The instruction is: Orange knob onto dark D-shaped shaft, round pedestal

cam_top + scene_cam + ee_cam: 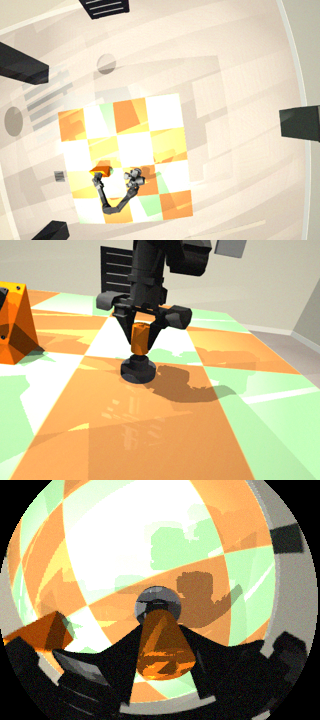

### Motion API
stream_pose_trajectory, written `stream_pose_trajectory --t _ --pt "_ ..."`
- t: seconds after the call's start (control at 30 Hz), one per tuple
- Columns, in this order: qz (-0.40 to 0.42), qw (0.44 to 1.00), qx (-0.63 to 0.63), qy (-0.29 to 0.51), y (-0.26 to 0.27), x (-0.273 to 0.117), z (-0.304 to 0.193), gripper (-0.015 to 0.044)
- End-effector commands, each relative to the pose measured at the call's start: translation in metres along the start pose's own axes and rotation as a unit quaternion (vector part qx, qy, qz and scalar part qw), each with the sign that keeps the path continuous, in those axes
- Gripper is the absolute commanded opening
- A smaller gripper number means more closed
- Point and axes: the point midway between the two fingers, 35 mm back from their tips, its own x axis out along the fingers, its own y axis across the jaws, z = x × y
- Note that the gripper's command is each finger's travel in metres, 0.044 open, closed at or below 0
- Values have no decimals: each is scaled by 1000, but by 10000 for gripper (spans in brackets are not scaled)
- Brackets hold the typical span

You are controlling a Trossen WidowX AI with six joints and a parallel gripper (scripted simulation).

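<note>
The orange knob [140, 339] [164, 647] is a small upright cylinder between the two black fingers. My gripper [140, 342] [160, 628] is shut on it. The dark round pedestal [138, 371] [158, 594] stands on the checkered mat, with a narrower raised collar in its middle. The knob is right over the collar, its lower end at or just above the collar's top, clear of the wide base. The shaft is hidden by the knob or too dark to make out, and its flat side cannot be seen. In the top view the arm hides knob and pedestal.
An orange wedge-shaped block [103, 171] [15, 325] [47, 632], the arm's mount, stands on the checkered mat [165, 111] to the left of the pedestal in the exterior view. Dark box-like objects [297, 124] stand far out around the mat. Shadows and bright patches lie over the mat.
</note>
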Motion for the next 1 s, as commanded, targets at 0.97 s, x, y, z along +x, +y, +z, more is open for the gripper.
stream_pose_trajectory --t 0.97 --pt "-1 1000 1 -1 -8 -2 0 0"
